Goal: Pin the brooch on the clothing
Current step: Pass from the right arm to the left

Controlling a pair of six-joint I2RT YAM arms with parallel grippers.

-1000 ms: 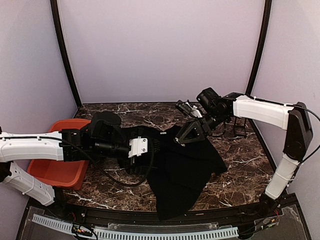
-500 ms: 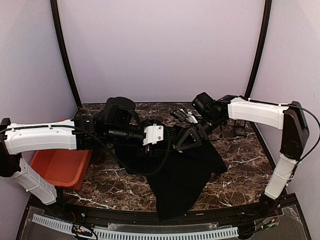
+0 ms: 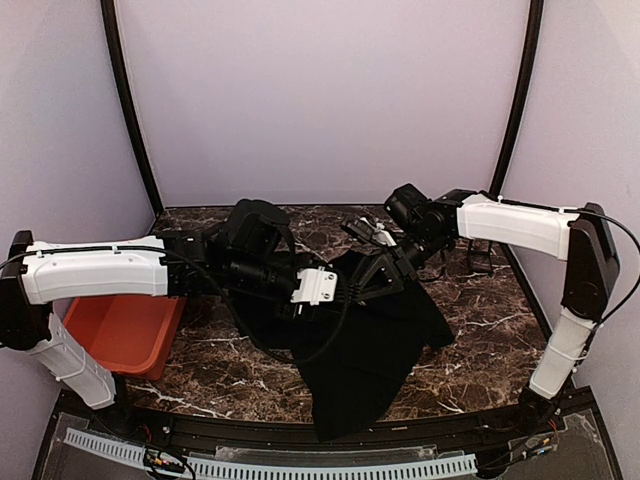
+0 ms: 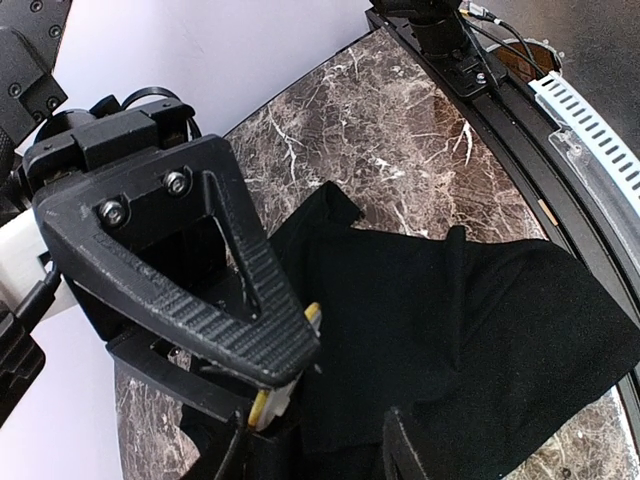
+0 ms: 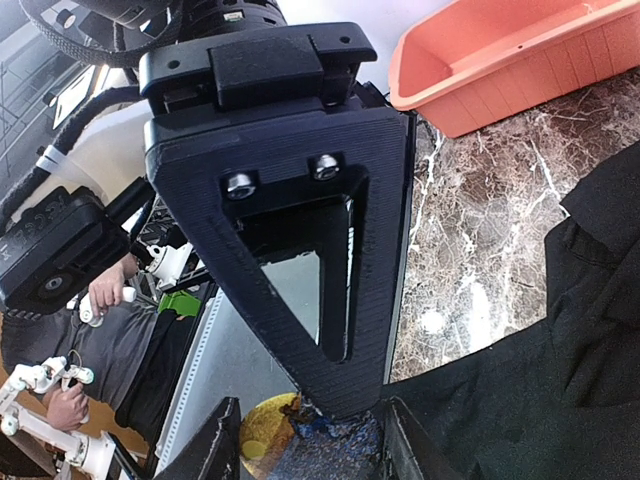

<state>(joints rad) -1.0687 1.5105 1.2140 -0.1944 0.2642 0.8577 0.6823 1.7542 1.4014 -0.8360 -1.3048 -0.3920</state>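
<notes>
The clothing (image 3: 370, 340) is a black T-shirt lying crumpled on the marble table, and it also shows in the left wrist view (image 4: 470, 330). My right gripper (image 3: 378, 275) hangs over the shirt's upper part, shut on the brooch (image 5: 265, 435), a yellow and blue glittery disc. My left gripper (image 3: 345, 288) has come in from the left and meets the right one tip to tip. Its jaws stand half closed. In the left wrist view the brooch (image 4: 266, 402) shows edge-on beside one left fingertip, with a gap to the other. One left finger (image 5: 290, 220) lies over the brooch.
An orange-red bin (image 3: 120, 335) stands at the table's left edge, behind my left arm. Dark marble tabletop (image 3: 480, 310) surrounds the shirt. A black fixture sits at the back right corner (image 3: 478, 262). Purple walls close off the back and both sides.
My left arm moved a little to the right over the middle of the table, up against my right gripper, and its jaws narrowed on the way. The right gripper sank slightly and kept hold of the brooch.
</notes>
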